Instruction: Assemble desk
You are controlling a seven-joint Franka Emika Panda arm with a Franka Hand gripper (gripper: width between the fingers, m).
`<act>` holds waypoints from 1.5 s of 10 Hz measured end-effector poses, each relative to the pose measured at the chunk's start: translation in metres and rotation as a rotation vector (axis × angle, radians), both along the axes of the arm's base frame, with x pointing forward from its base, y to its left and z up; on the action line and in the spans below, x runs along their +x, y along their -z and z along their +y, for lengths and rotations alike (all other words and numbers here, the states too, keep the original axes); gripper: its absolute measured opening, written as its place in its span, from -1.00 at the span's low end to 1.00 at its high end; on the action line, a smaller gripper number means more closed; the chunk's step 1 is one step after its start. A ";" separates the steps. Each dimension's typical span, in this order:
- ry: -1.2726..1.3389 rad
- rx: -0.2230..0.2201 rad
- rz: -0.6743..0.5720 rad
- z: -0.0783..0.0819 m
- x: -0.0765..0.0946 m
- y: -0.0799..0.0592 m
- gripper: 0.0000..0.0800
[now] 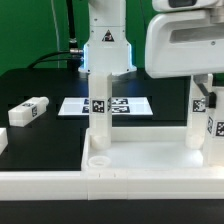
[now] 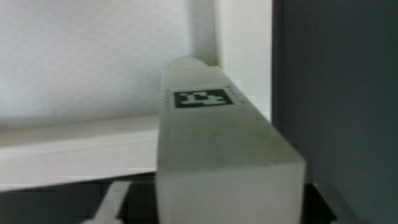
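We see the robot's white two-finger gripper (image 1: 198,80) at about two o'clock in the exterior view, directly above a white square post leg with a black-and-white tag (image 1: 200,112). That leg stands upright with its long axis vertical and in line with the hand, so it lies straight down from the gripper, toward six o'clock. A finger with a black pad shows below the hand's housing there. The wrist view shows only the tagged post (image 2: 210,140) filling the middle of the picture; the jaws are partly open, but we cannot tell whether they have hold of it.

The large white plastic rectangular slab with a raised rim (image 1: 150,158) lies flat across the foreground, from six toward four o'clock. A second upright white post leg (image 1: 100,122) stands at the slab's far edge near the centre, just behind an empty round socket (image 1: 98,157). A third white tagged leg (image 1: 30,110) lies on its side on the black table (image 1: 58,135) at nine o'clock, well apart from the gripper. The flat white marker board (image 1: 135,105) sits behind the centre post.

We judge that the coming move depends on keeping the post under the gripper vertical over its corner of the slab.
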State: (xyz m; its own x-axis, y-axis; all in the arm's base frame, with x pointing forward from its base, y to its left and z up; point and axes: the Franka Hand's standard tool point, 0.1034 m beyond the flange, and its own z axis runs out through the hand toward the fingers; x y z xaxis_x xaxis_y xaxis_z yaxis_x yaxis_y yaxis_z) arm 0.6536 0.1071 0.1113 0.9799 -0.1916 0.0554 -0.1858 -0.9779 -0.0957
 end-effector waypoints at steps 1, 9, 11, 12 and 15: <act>0.067 0.005 0.005 -0.002 0.000 0.000 -0.25; 1.205 0.158 0.159 -0.012 -0.002 0.002 -0.26; 1.284 0.164 0.173 -0.010 -0.003 0.002 -0.26; 1.357 0.167 0.183 -0.010 -0.003 0.003 -0.26; 1.477 0.173 0.197 -0.010 -0.002 0.002 -0.26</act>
State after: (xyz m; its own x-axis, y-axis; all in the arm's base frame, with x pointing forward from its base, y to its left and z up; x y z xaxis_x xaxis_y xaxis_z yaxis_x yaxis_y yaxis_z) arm 0.6511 0.0974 0.1091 -0.1079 -0.9783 -0.1770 -0.9921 0.1175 -0.0445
